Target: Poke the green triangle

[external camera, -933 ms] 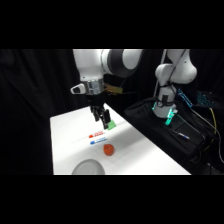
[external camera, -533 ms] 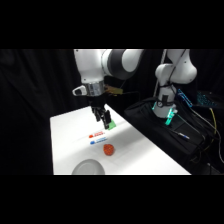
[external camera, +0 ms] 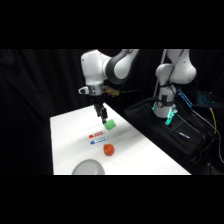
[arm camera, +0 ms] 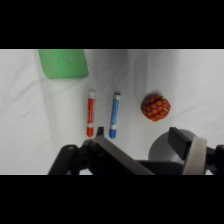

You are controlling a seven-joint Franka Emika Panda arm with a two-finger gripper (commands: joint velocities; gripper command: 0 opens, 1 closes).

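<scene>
The green triangle (external camera: 110,124) sits toward the far side of the white table (external camera: 145,155), and from the side camera I have the gripper (external camera: 101,114) hanging high above the table, not yet close to it. I judge this as still the middle of the approach: contact isn't confirmed from either view, so the poke itself looks not yet made. My next move carries the gripper on toward the table's far side, still above the block; the poke after that calls for a short, gentle push of the fingertips into the block, light enough to nudge it without sending it off the table edge. The fingers are spread wide open.

In the wrist view the triangle (arm camera: 64,63) shows as a matte, bright green block with softly rounded corners, cut off at the top. Below it lie two slim flat pieces side by side, the red piece (arm camera: 90,113) and the blue piece (arm camera: 114,115), each with a pale end. Beside them is the red-orange lump (arm camera: 155,107), round and bumpy. A grey round dish (external camera: 89,167) sits at the near edge
</scene>
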